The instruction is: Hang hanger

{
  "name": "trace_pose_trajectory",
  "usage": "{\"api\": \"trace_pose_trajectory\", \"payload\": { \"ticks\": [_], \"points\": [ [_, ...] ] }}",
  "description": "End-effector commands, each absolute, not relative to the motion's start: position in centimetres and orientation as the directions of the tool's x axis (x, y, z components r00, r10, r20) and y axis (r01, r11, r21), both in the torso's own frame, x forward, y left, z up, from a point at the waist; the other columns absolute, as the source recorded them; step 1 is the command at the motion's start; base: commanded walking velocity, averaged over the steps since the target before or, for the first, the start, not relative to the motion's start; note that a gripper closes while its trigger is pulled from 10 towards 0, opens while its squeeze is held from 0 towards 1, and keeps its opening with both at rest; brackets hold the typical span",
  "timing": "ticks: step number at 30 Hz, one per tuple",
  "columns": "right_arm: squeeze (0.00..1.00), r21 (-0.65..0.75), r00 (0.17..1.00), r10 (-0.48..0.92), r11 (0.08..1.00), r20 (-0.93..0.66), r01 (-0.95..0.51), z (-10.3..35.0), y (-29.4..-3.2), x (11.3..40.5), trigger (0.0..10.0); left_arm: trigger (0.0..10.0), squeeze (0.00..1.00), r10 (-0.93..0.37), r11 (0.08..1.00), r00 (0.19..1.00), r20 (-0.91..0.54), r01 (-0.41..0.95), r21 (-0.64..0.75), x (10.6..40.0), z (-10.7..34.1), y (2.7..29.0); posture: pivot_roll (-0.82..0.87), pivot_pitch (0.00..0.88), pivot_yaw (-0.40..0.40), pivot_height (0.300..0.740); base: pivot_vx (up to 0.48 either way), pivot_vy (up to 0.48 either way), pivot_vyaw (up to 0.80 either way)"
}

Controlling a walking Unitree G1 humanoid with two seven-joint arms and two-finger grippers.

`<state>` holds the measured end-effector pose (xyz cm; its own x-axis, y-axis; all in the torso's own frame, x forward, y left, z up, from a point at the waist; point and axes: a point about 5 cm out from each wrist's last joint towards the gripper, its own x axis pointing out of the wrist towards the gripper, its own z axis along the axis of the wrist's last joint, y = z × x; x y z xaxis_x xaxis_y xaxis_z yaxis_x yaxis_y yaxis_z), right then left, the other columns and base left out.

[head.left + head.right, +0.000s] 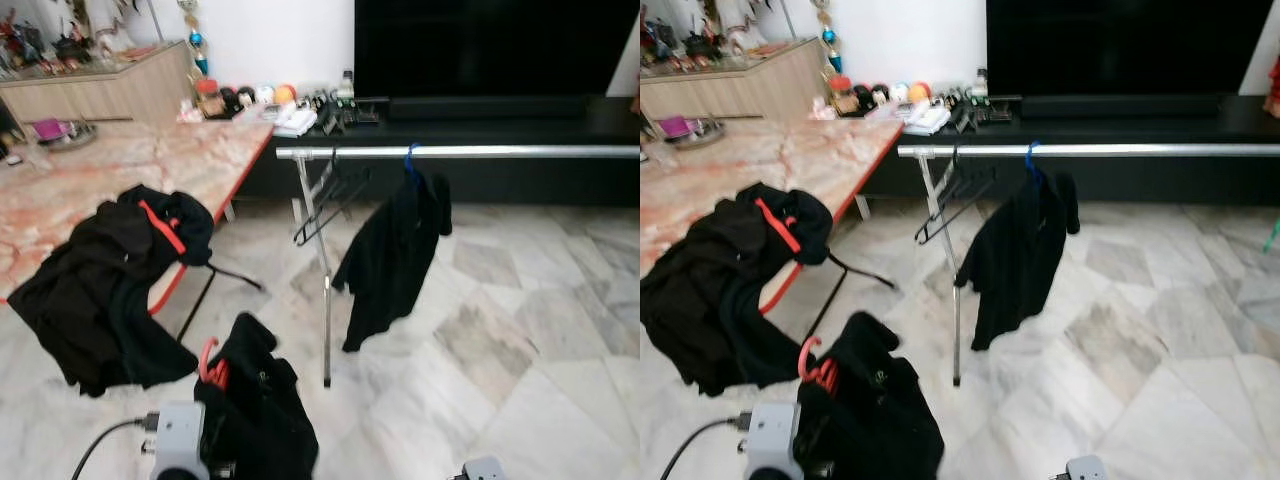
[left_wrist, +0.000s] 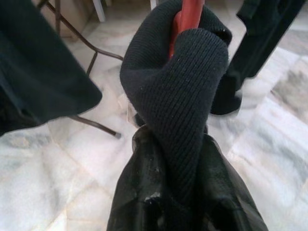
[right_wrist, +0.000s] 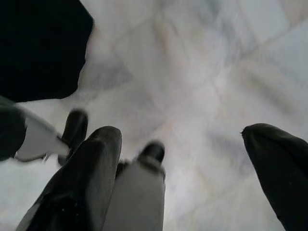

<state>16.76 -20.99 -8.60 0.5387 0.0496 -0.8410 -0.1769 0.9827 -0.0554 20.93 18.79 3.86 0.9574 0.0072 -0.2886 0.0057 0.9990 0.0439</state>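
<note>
A red hanger with a black garment draped on it is low in front of me, above the floor. My left gripper is shut on it; the knit cloth is wrapped over the red hanger and bunched between the black fingers. The silver rail of the clothes rack runs ahead and to the right, well above the held hanger. My right gripper hangs low over the floor, open, with nothing between its fingers.
On the rail hang a black garment on a blue hanger and some bare black hangers. A marble table at left holds a heap of dark clothes. Behind the rack is a low black TV bench. Marble floor lies open at right.
</note>
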Motion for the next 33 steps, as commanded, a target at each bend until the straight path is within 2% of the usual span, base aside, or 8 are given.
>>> {"api": "trace_pose_trajectory", "payload": {
  "ticks": [1,18,33],
  "points": [
    [0.0,-0.069,0.541,0.035,0.983,-0.84,-0.171,-8.49,-21.45,16.81,10.0,10.0,0.0,0.005,0.999,0.965,-0.261,0.007,0.042,21.08,4.46,18.76,0.08,0.035,0.052,0.74,-0.266,0.0,0.0],
    [0.0,-0.067,0.541,0.035,0.984,-0.84,-0.168,-8.49,-21.46,16.81,10.0,10.0,0.0,0.005,0.999,0.967,-0.256,0.006,0.042,21.09,4.81,18.71,0.09,0.052,0.053,0.74,-0.262,0.0,0.0],
    [0.0,-0.068,0.537,0.029,0.985,-0.843,-0.161,-8.68,-21.42,16.37,10.0,10.0,0.0,-0.045,0.998,0.965,-0.257,0.054,0.029,21.75,5.14,18.32,0.1,0.041,0.061,0.74,0.0,0.0,0.0]
  ]
}}
